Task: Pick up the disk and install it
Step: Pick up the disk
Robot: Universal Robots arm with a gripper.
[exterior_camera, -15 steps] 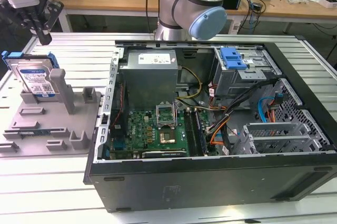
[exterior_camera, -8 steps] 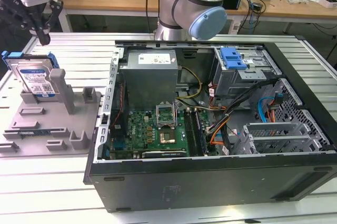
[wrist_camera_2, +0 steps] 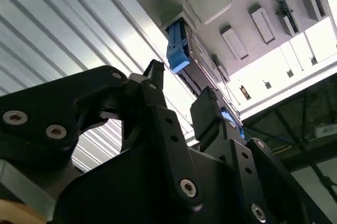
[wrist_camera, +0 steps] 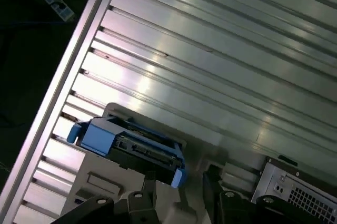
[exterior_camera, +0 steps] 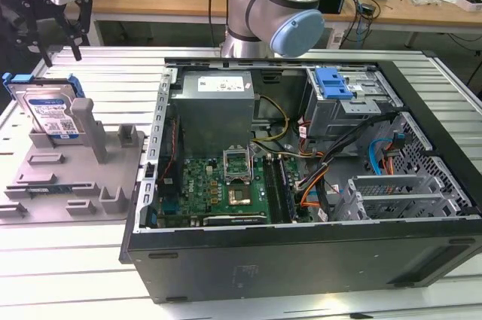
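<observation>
At the exterior view's left of the case [exterior_camera: 301,260], the disk [exterior_camera: 50,113] stands on edge in a grey holder [exterior_camera: 75,184] that rests on the ribbed worktop [exterior_camera: 68,275], just beside the case's side wall. Its label faces outward and its blue frame runs along the top edge. Directly above it, and farther from the case than the holder's posts, the end effector [exterior_camera: 62,56] hangs with its black fingers spread and nothing between them; a gap of air separates them from the disk. In the second wrist view the same spread fingers [wrist_camera_2: 155,76] point down toward the blue frame of the disk [wrist_camera_2: 178,55], lined up with it but not touching. Inside the case, which lies open-side up, the board [exterior_camera: 218,181] fills the near left part, and toward the far right corner sits a metal cage [exterior_camera: 346,113] with a blue tab on top, which looks like the place meant for a drive. As I judge it, the task is at its very start: the disk is not yet gripped or lifted, so both the pick and the install remain.
</observation>
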